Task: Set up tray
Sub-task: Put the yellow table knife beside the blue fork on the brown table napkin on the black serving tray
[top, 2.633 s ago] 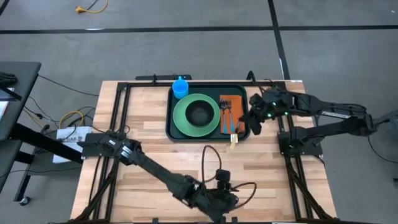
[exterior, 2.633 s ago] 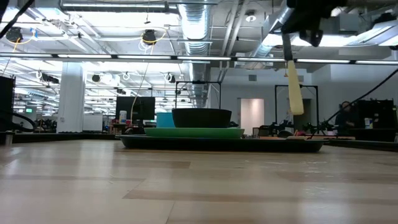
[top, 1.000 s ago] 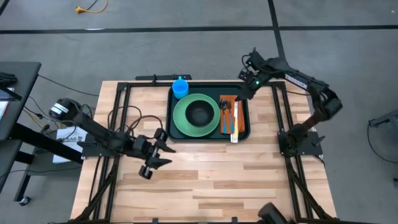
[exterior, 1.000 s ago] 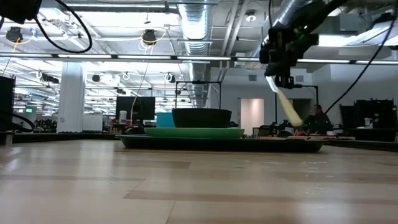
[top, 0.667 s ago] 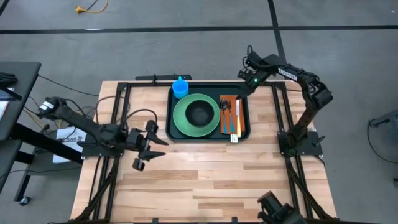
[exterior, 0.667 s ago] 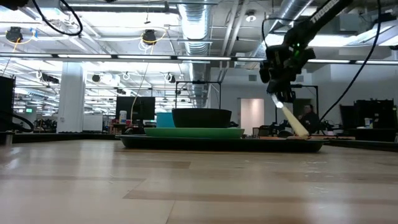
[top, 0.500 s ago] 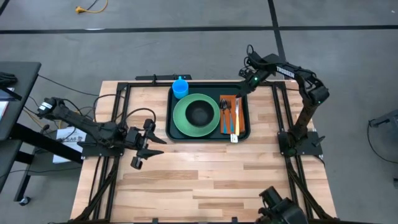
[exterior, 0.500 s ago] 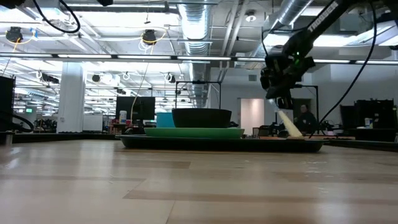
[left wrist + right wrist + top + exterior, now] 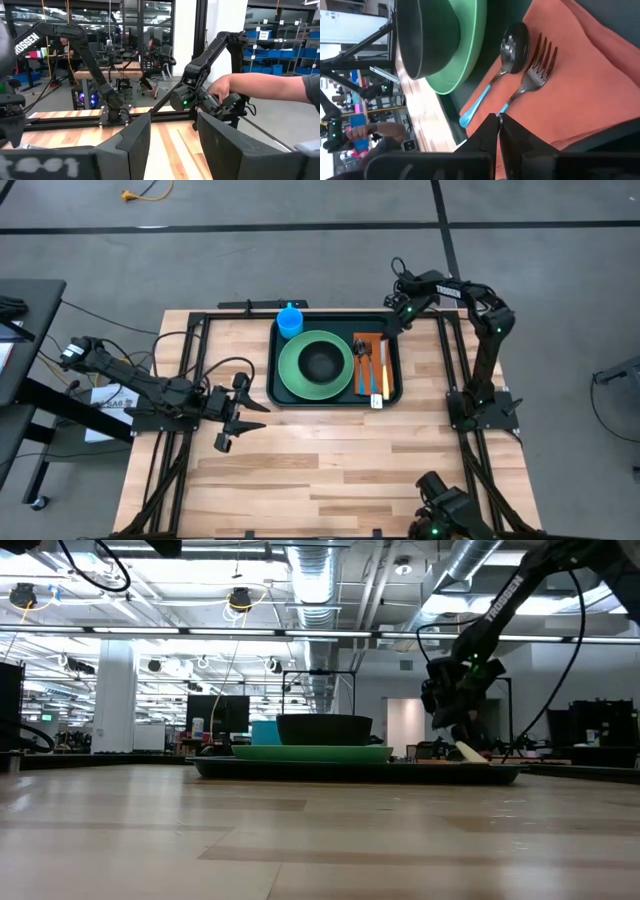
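Observation:
The dark green tray (image 9: 274, 385) (image 9: 350, 772) lies at the table's far middle. On it are a light-green plate (image 9: 295, 380) with a dark bowl (image 9: 320, 362), a blue cup (image 9: 290, 322), and an orange napkin (image 9: 580, 75) with a spoon (image 9: 512, 45) and fork (image 9: 535, 70). A pale knife (image 9: 379, 380) lies along the napkin's right side. My right gripper (image 9: 392, 328) (image 9: 497, 122) is shut, low over the tray's far right corner. My left gripper (image 9: 248, 402) (image 9: 172, 135) is open and holds nothing, just left of the tray. My right gripper seems shut on the knife's far end (image 9: 462, 747), coming from the far right and slanting down. The fingers themselves hide the place of contact. The knife lies nearly flat along the napkin, and its near end (image 9: 376, 402) rests at the tray's near rim.
Bare wooden table top (image 9: 330, 470) spreads near and left of the tray. Black frame rails (image 9: 190, 370) run along both table sides. In the left wrist view a person's hand (image 9: 225, 92) shows beyond the table, at another arm.
My right gripper has come down toward the tray's far right corner. The knife has tipped from a steep slant to nearly flat on the napkin. My left gripper has moved a long way toward the table's left and far edges, staying open.

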Robot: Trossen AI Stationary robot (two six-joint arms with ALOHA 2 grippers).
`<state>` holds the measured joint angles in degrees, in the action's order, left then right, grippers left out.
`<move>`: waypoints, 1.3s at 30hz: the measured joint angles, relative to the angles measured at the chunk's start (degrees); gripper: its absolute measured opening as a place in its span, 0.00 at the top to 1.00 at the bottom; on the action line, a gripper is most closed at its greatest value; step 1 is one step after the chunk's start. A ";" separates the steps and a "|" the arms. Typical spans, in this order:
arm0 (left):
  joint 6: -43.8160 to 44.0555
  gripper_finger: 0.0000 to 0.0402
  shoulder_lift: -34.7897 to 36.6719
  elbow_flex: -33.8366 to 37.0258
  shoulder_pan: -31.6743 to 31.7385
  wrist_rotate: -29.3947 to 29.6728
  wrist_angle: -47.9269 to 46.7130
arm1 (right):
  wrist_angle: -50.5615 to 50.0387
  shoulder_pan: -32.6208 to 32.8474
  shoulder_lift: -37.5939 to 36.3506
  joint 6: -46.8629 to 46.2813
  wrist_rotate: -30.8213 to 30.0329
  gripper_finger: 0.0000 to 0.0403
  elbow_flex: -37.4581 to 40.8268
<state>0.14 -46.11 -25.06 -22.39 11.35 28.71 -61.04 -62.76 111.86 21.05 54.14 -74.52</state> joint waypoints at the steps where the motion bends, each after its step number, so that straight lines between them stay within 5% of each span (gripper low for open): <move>1: -0.02 0.62 0.00 0.00 0.00 0.00 0.01 | 0.08 0.01 0.32 0.12 -0.01 1.00 0.00; 39: -0.04 0.62 0.00 0.00 -0.02 0.00 -1.14 | 8.28 3.50 0.65 -8.38 -6.51 1.00 0.00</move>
<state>0.10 -46.11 -25.06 -22.41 11.35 27.57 -52.76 -59.27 112.51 12.67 47.63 -74.52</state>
